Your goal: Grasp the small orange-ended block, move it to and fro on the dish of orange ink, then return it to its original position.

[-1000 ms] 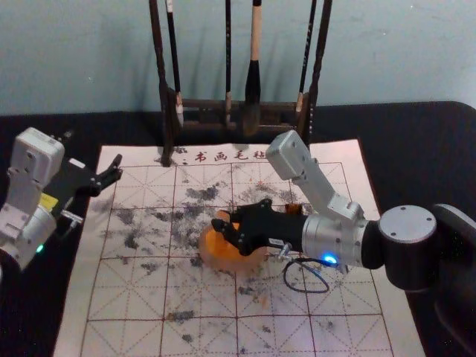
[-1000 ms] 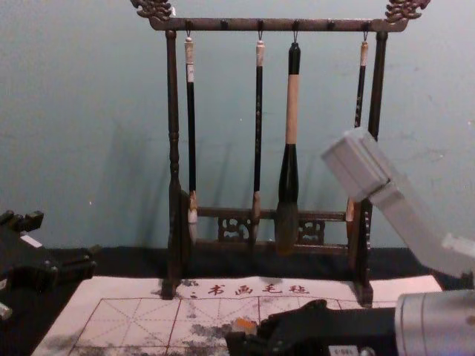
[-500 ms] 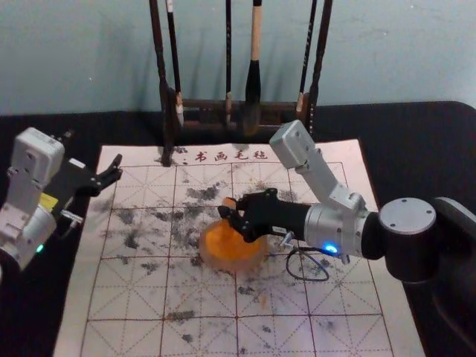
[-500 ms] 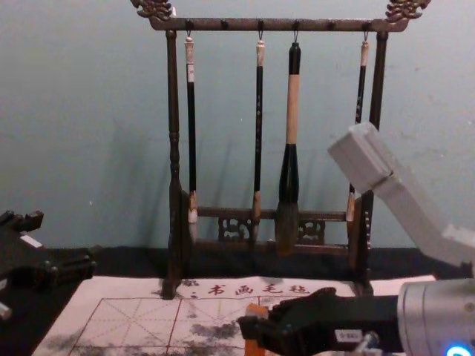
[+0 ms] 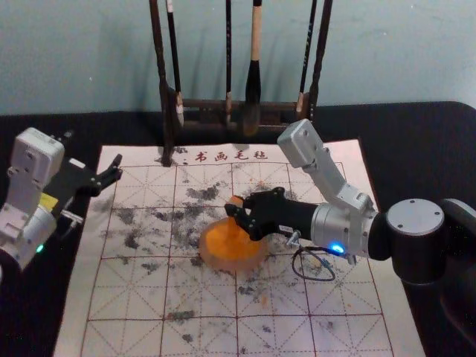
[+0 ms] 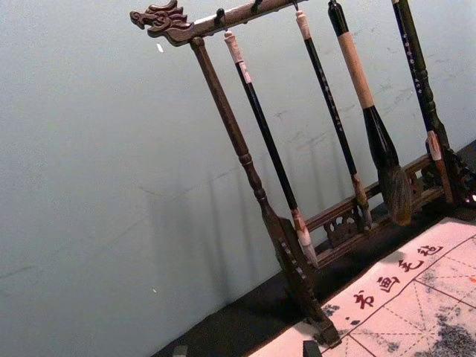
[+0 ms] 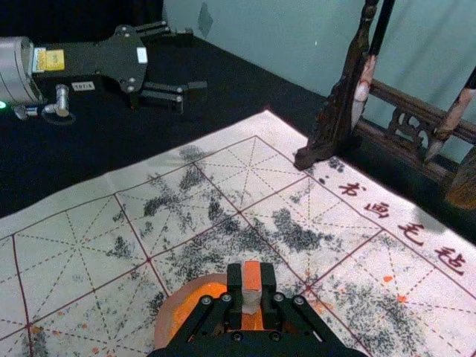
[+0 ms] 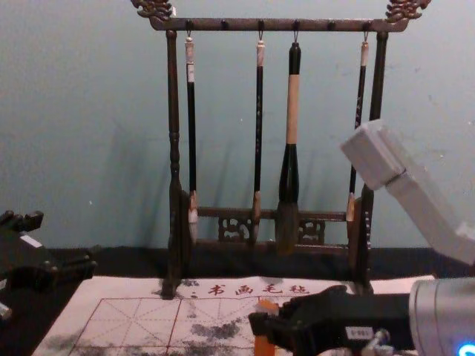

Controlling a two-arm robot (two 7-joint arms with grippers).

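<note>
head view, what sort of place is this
Probably a calligraphy or ink-painting practice table: a carved brush rack with hanging brushes, a mat ruled in squares, and a dish of orange ink.

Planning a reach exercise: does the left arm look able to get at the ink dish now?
Probably yes: nothing stands between the left gripper and dish, though the right gripper, holding the block there, may crowd it.

We log dim, diffuse light. In the chest view, faint, soft-edged shadows lie on the wall [image 8: 89,133], left of the hanging brushes [image 8: 292,111]. In the head view, the black cloth [image 5: 416,134] loses detail; a blue lamp [image 5: 337,248] glares.
</note>
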